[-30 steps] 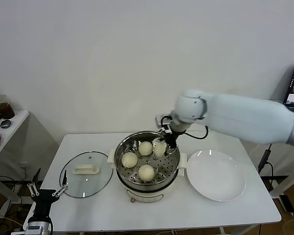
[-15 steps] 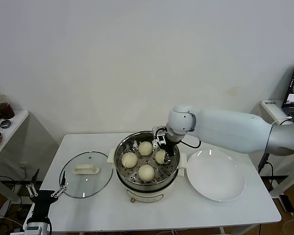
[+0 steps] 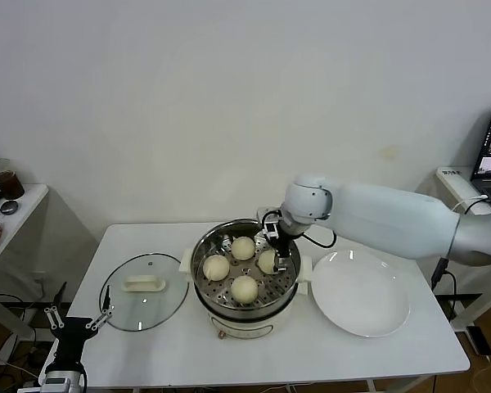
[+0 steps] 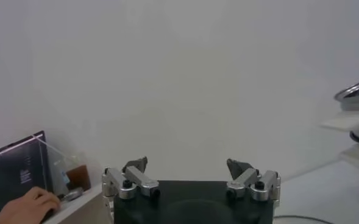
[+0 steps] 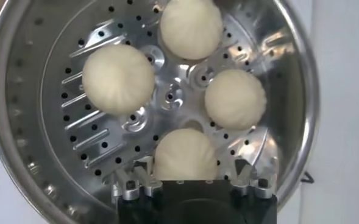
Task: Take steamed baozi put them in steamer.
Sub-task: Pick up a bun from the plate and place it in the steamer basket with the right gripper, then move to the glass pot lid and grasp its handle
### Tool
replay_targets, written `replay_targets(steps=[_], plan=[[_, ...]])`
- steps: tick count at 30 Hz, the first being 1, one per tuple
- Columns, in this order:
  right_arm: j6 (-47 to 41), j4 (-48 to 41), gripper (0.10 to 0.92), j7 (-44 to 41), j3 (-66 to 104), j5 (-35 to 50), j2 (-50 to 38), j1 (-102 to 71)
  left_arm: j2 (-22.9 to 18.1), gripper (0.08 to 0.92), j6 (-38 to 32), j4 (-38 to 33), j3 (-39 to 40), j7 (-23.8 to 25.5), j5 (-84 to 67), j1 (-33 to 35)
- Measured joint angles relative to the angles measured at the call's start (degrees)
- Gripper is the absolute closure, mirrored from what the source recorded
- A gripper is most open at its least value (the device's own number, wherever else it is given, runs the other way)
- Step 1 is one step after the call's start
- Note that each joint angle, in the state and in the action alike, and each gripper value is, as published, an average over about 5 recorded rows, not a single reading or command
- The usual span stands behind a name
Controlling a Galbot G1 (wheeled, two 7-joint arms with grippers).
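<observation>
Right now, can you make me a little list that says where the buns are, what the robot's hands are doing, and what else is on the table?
buns: four, all on the holed tray inside the steamer, one of them between the right gripper's fingers
right gripper: down inside the steamer, open around that bun
left gripper: open, held up at the table's left front corner
plate: bare, right of the steamer
lid: flat on the table, left of the steamer
buns left to move: none
</observation>
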Motion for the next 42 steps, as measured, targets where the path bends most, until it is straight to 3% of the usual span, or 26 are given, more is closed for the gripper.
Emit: replay_targets(steps=[10,20,26,33,42], plan=[[2.8,8.5,0.203,11.9,15.1,6.0,-10.4,-9.4,0.4,0.177,-0.1,0.0,0.1,0.4,-0.8,-0.4],[15.4,17.0,0.203,29.0,45.3,7.4,-17.8,-41.8,-0.1,0.177,-0.3,0.0,0.7,0.4,-0.7,-0.9],[28.1,18.9,0.203,33.0,66.4,-1.0,-11.8,-64.4,-0.3,0.177,-0.6,-0.4,0.5,0.1,-0.4,-0.7],[41.3,21.4,0.203,33.9,87.5,-11.0,2.2,-87.1,-0.5,0.177,0.1,-0.4,0.8,-1.5,2.6,-1.1],[45.2,26.0,0.203,35.6,107.5,-14.8,16.3,-106.9,0.9,0.177,3.5,0.3,0.9,-3.9,12.1,-1.9]])
